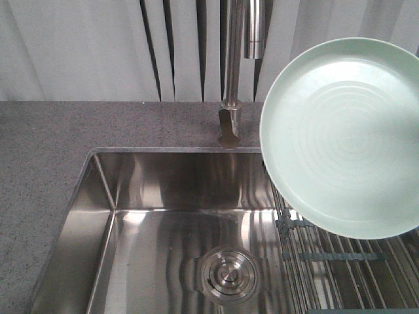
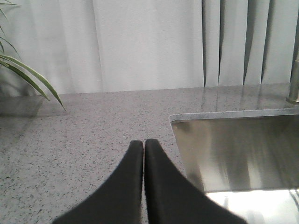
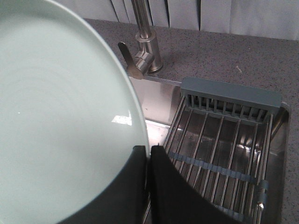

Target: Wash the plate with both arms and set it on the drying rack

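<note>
Front view: the plate (image 1: 340, 137) hung in the air, tilted face-out, just right of the faucet (image 1: 230, 65) and above the drying rack (image 1: 340, 261); no gripper showed here. Judged risk: a round glazed plate held clear of any support would fall onto the wire bars or into the sink (image 1: 163, 183) if the hold gave. Plate glossy, pale mint, with faint concentric rings and a shallow raised rim. Sink brushed steel, mirror-streaked. Counter (image 1: 46, 163) grey, speckled, matte. Left wrist view: left gripper (image 2: 143, 143) jaws pressed together on nothing, over the counter, with the sink corner ahead and to the right of them. Judged: this arm gave the plate no support. Right wrist view: right gripper (image 3: 149, 150) jaws narrow, pinching the plate's right rim; the plate's face spread up and to the left of the jaws. The rack lay ahead, right and below, the faucet straight ahead. Judged risks: a thin pinch on a slick rim could let the plate pivot or slip, and a swing forward could knock the faucet. Rack: thin parallel steel bars with a grey-blue plastic end frame.
</note>
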